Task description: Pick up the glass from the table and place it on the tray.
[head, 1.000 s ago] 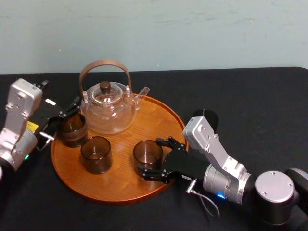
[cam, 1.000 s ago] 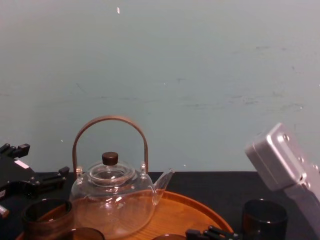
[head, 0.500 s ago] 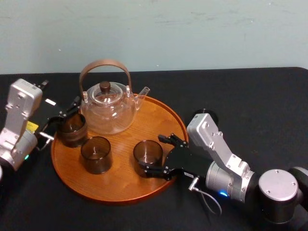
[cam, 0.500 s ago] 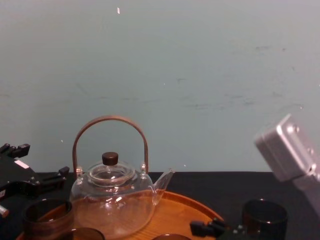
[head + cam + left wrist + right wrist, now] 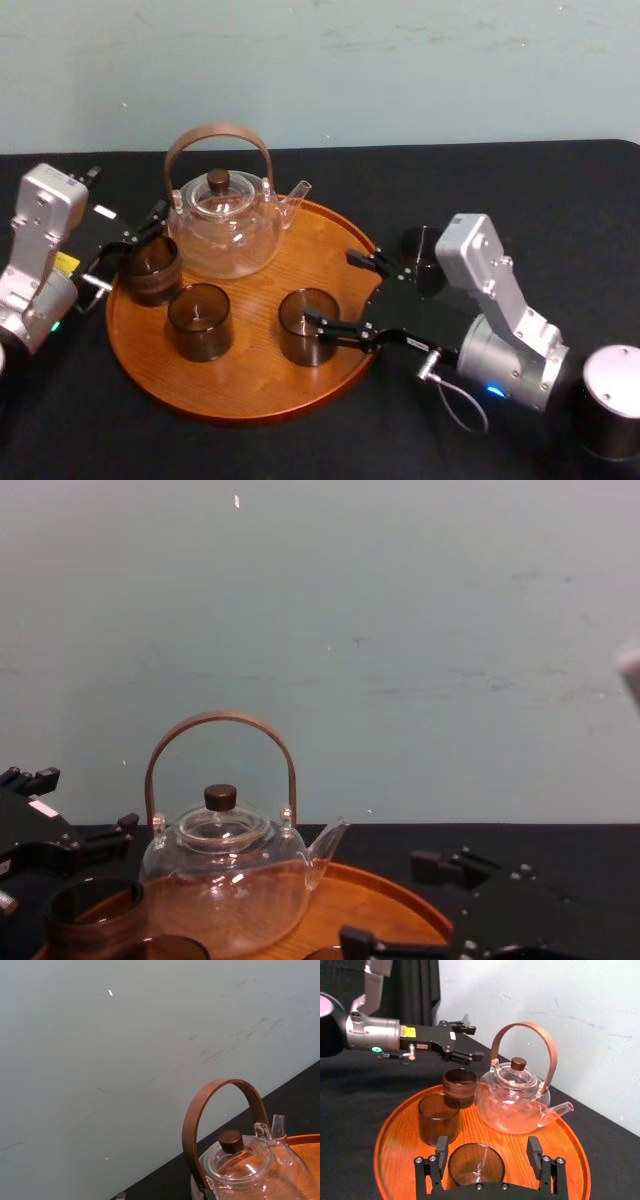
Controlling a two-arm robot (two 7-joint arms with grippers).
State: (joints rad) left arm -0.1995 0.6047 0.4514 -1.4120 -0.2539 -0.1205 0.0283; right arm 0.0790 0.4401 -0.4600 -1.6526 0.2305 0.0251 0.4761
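Right gripper [image 5: 331, 289] and left gripper [image 5: 135, 234] both gape apart.

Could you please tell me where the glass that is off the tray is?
In the head view, the glass stands on the table just beyond the tray's right rim, beside the open right hand.

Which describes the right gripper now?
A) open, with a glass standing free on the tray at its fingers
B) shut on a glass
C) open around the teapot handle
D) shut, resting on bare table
A: in the right wrist view the right gripper has its fingers spread wide, and the glass stands on the tray with a gap to each finger.
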